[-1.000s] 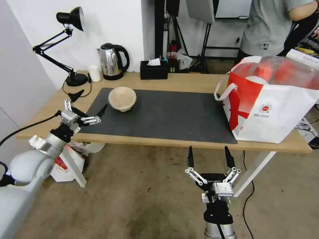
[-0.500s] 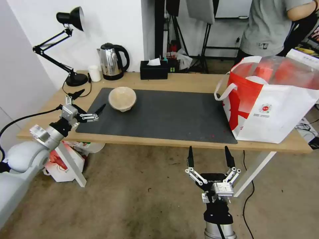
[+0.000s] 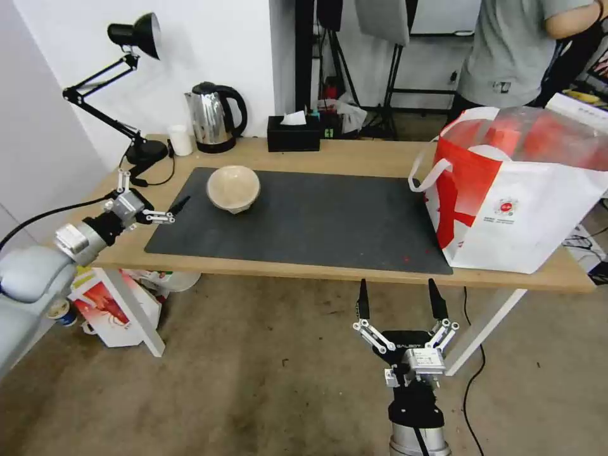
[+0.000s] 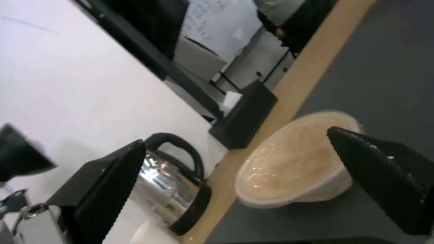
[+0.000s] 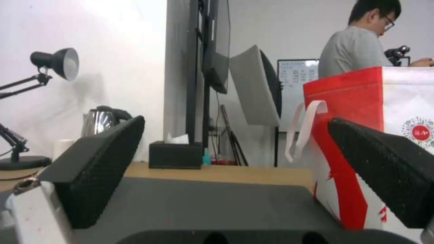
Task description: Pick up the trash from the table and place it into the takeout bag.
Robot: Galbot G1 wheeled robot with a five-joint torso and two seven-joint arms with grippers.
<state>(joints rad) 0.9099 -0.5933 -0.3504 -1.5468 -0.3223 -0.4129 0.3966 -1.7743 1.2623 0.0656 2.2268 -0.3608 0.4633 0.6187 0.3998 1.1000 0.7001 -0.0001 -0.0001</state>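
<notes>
Left tool spread, left of the beige bowl on the table. Right tool spread, "GALBOT" printed on it, near edge. Takeout bag far right.

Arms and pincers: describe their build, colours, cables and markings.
Left pincer and right pincer match: two tapered black fingers with ridged pads on silver metal linkages and a silver block. The left arm has a rounded pale grey shell and a black cable. The right wrist is black, with small white lettering.
</notes>
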